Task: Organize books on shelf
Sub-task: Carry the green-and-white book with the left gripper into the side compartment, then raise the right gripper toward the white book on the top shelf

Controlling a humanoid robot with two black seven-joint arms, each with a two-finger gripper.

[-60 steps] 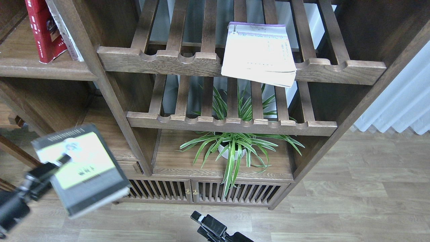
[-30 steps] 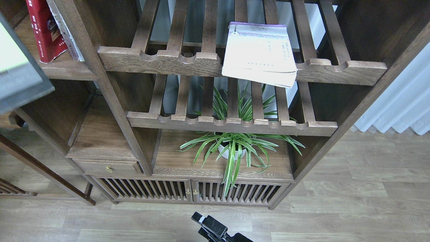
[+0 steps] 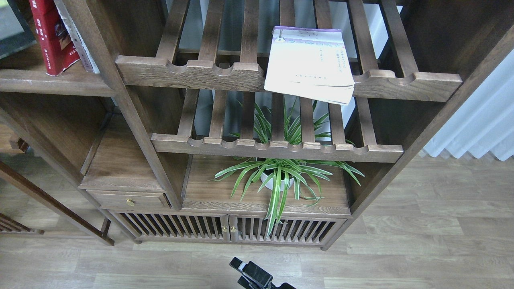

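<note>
The red book [image 3: 52, 36] stands upright on the solid dark-brown shelf [image 3: 52, 82] at the upper left. Only a corner of the grey-black book [image 3: 12, 28] with its pale panel shows at the top left edge, left of the red book and above the shelf board; what holds it is out of view. The cream-white book [image 3: 309, 64] with the purple top band lies flat on the upper slatted rack, overhanging its front rail. My left gripper is out of view. My right gripper [image 3: 253, 275] is low at the bottom edge, dark and small, holding nothing that I can see.
A thin white book [image 3: 78, 40] leans right of the red one against the upright post [image 3: 120, 100]. A potted spider plant [image 3: 279, 176] stands under the lower slatted rack [image 3: 277, 148]. A small drawer [image 3: 128, 198], slatted cabinet doors and wooden floor lie below.
The grey-black book has gone from low left up to the top left corner beside the red book. My left arm has left the view. My right gripper has stayed in place.
</note>
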